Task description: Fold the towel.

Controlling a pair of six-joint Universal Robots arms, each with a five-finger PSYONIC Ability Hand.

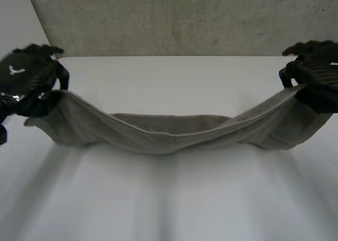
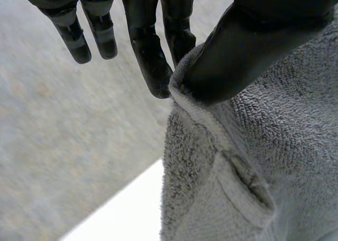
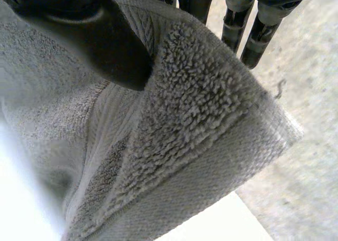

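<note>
Both pinches are made in much the same way. On the left hand point(image 1: 29, 77) the hemmed edge of the towel point(image 1: 169, 135) is clamped between the thumb point(image 2: 248, 51) and one of the fingers point(image 2: 153, 67), while the other fingers are straight, spread and clear of the cloth. On the right hand point(image 1: 317, 75) a thick end of the towel is pressed by the thumb against fingers hidden behind the cloth, and the rest are seen reaching out past it.

The two ends are held raised and well apart, one at each side, so that the towel is spread along its length. Its middle is allowed to sag in a shallow curve and appears to rest on the white bench point(image 1: 169, 204).

Such a hold is judged to keep both ends under control, so that the raised edge can be carried over and laid down together; that fold is not yet made.
</note>
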